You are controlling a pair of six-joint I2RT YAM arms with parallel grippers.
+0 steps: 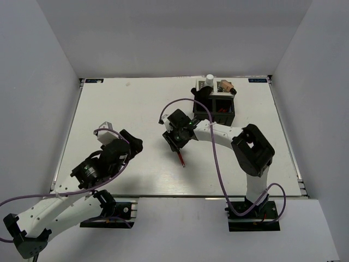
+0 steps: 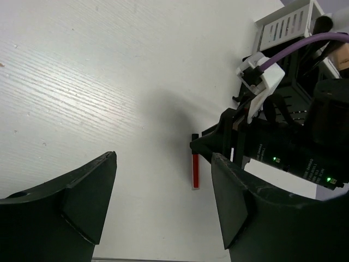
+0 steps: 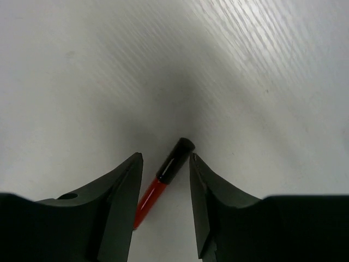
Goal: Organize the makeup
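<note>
A thin red pencil with a black cap (image 3: 163,177) lies flat on the white table between my right gripper's (image 3: 165,159) open fingers, with the cap near the right finger. From above, the right gripper (image 1: 178,143) points down at the table's middle and the pencil's red end (image 1: 181,159) sticks out below it. In the left wrist view the pencil (image 2: 196,170) shows under the right gripper. My left gripper (image 1: 133,145) is open and empty, left of the pencil. A white bottle (image 1: 209,81) and a tan bottle (image 1: 225,86) stand at the black box (image 1: 233,111).
The black compartment box stands at the back, right of centre, with red items (image 1: 221,111) in one front compartment. The right arm's purple cable (image 1: 214,158) loops over the table. Grey walls enclose the table on three sides.
</note>
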